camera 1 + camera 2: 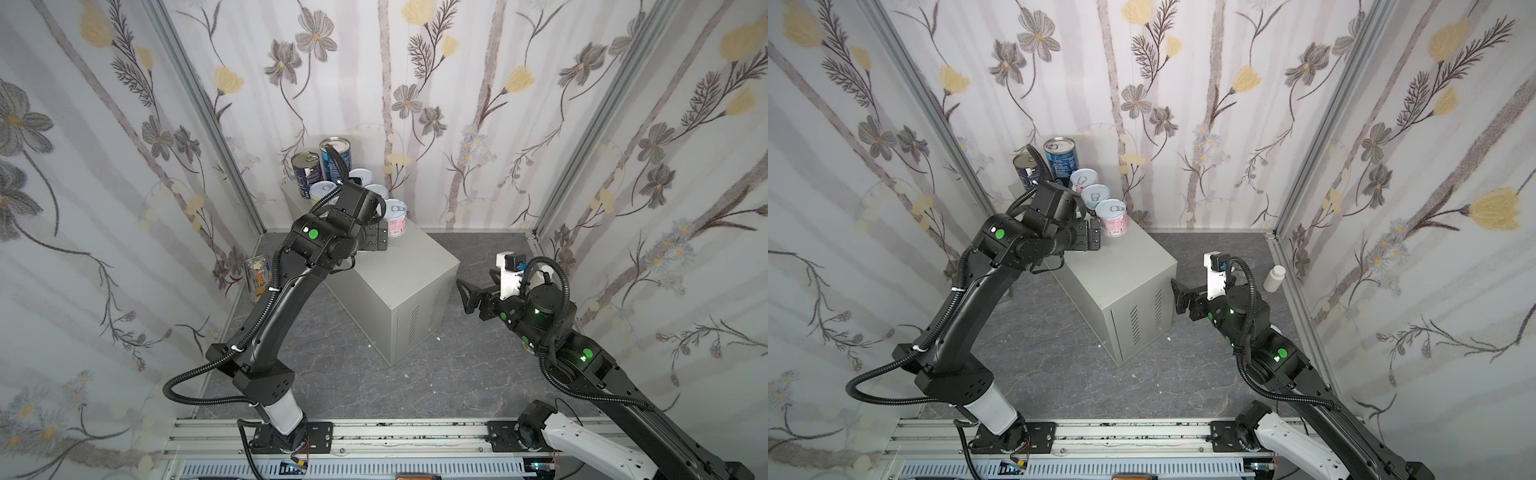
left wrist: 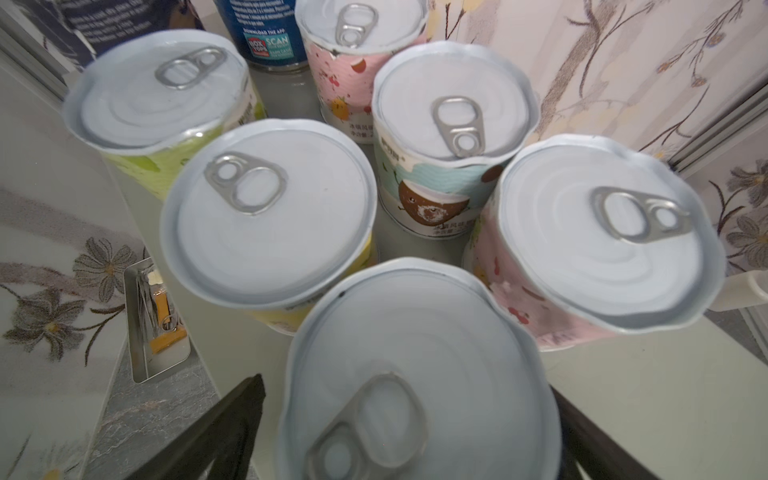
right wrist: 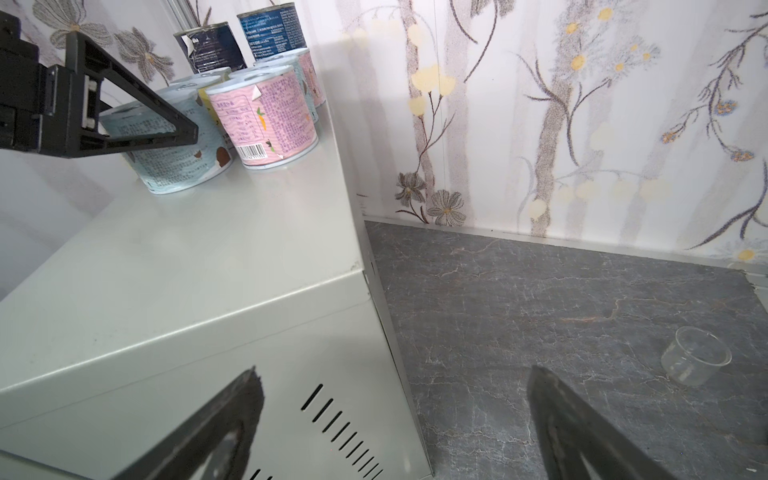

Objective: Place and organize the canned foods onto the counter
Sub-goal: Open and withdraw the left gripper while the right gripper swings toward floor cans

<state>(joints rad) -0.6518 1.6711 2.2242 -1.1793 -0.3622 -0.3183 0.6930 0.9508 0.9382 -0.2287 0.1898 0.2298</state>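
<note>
Several short pale-lidded canned foods (image 2: 266,216) stand clustered at the far end of the light grey counter (image 1: 411,266), behind them two taller dark blue cans (image 1: 335,156). My left gripper (image 2: 405,384) is open astride the nearest short can (image 2: 419,332), a pale blue-labelled one (image 3: 174,166) standing upright on the counter top. A gap shows between one black finger (image 2: 232,419) and the can's wall. My right gripper (image 3: 395,372) hangs open and empty beside the counter's vented end (image 3: 340,428), above the floor, as both top views show (image 1: 1179,297).
A white pill bottle (image 1: 1274,277) stands on the dark marbled floor by the right wall. A small clear cup (image 3: 696,355) sits on the floor right of the counter. A clear box of tools (image 1: 259,276) leans at the left wall. Flowered walls enclose three sides.
</note>
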